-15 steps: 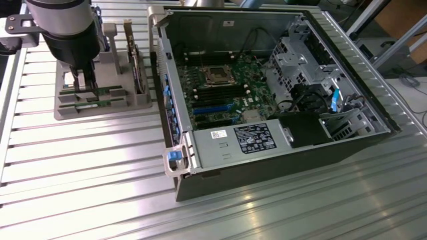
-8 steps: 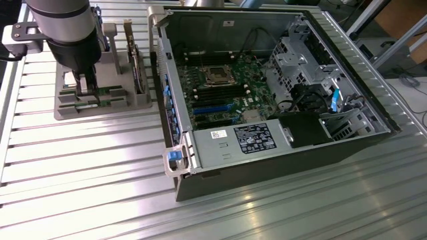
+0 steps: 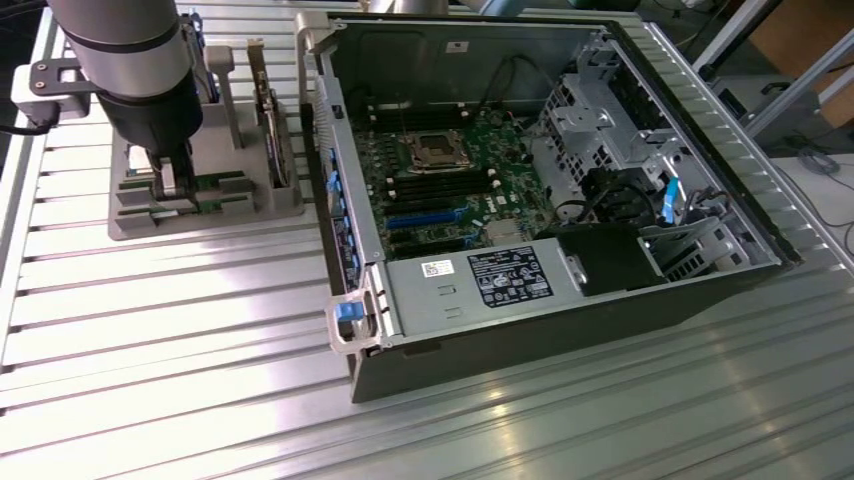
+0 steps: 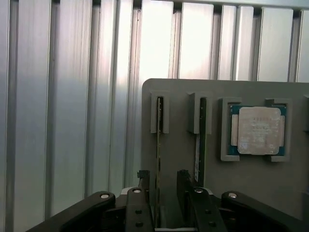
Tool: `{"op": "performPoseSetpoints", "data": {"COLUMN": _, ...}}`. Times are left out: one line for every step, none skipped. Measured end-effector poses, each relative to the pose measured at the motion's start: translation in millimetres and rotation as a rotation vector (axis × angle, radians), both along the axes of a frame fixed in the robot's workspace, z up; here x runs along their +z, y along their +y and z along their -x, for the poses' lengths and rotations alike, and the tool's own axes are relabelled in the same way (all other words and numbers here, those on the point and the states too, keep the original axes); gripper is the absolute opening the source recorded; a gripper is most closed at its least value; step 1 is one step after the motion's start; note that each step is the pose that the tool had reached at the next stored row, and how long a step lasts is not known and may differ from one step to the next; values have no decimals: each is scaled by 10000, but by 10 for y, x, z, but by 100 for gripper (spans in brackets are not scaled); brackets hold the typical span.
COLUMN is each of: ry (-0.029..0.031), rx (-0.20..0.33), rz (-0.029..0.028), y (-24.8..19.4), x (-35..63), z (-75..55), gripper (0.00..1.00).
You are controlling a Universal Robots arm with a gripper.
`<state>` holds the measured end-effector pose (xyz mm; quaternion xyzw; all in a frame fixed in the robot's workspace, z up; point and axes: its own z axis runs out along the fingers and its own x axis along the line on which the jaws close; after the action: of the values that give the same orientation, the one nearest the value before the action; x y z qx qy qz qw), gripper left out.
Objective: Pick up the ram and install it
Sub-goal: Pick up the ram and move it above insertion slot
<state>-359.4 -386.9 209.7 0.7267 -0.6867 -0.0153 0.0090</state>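
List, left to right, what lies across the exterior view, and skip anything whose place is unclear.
gripper → computer case side wall → CPU socket → drive cage

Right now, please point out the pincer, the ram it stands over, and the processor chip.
pincer point(image 4: 162, 175): wrist view, midway between its open fingertips.
ram point(image 4: 159, 140): wrist view, middle of its thin edge.
processor chip point(image 4: 259, 129): wrist view, centre of its silver lid.
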Motion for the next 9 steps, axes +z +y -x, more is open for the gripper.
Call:
{"op": "performPoseSetpoints", "data": {"ry": 1, "rx": 0, "rz": 0, "y": 0, "x": -2, "z": 0, "gripper": 36}}
{"op": "performPoseSetpoints", "data": {"ry": 0, "rx": 0, "rz": 0, "y": 0, "x": -2, "z": 0, "gripper": 36}}
{"op": "performPoseSetpoints", "data": {"ry": 0, "rx": -1, "rz": 0, "y": 0, "x": -3, "z": 0, "gripper": 36}}
{"op": "performPoseSetpoints", "data": {"ry": -1, "rx": -1, "rz": -1, "y": 0, "x": -3, "z": 0, "gripper": 36}}
{"op": "performPoseSetpoints", "data": {"ry": -1, "rx": 0, "rz": -1, "y": 0, "x": -3, "z": 0, "gripper": 36}}
{"op": "performPoseSetpoints", "data": {"ry": -1, "rx": 0, "rz": 0, "y": 0, "x": -3, "z": 0, "gripper": 36}}
{"op": "performPoseSetpoints", "data": {"ry": -1, "rx": 0, "rz": -1, "y": 0, "x": -3, "z": 0, "gripper": 36}}
{"op": "performPoseSetpoints", "data": {"ry": -1, "rx": 0, "rz": 0, "y": 0, "x": -3, "z": 0, "gripper": 35}}
{"op": "performPoseSetpoints", "data": {"ry": -1, "rx": 0, "rz": -1, "y": 0, "x": -3, "z": 0, "gripper": 35}}
